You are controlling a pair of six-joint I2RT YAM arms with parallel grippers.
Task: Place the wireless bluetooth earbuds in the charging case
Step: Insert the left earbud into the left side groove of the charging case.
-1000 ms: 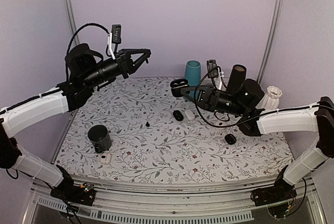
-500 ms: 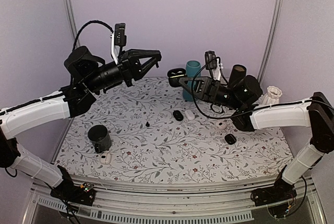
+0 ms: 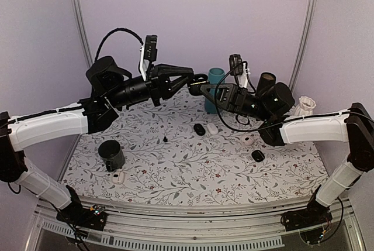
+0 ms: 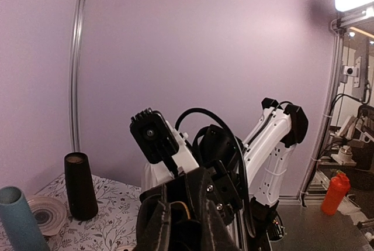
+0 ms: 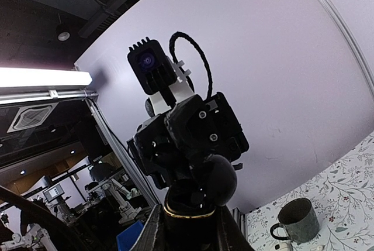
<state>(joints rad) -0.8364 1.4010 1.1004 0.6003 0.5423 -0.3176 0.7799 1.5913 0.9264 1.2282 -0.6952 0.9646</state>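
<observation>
My right gripper (image 3: 202, 89) is shut on the charging case (image 3: 198, 80) and holds it high above the back of the table, lid open. In the right wrist view the case (image 5: 188, 219) sits between my fingers with a gold rim and its lid (image 5: 220, 179) up. My left gripper (image 3: 191, 78) is at the case's mouth, tip to tip with the right one. Its fingers (image 4: 155, 223) are nearly together on a small dark thing, apparently an earbud, mostly hidden. The case's gold rim (image 4: 186, 207) shows past them. One tiny earbud (image 3: 165, 139) lies on the table.
A teal cup (image 3: 217, 77) and a black cylinder (image 3: 266, 83) stand behind the grippers. A black pod (image 3: 200, 129) and a white pod (image 3: 212, 128) lie mid-table. Another white pod (image 3: 248, 139) and black pod (image 3: 258, 155) lie right. A dark mug (image 3: 111, 154) stands front left.
My left gripper has swung right and slightly down until its tips meet the case. My right gripper rose with the case, then held still.
</observation>
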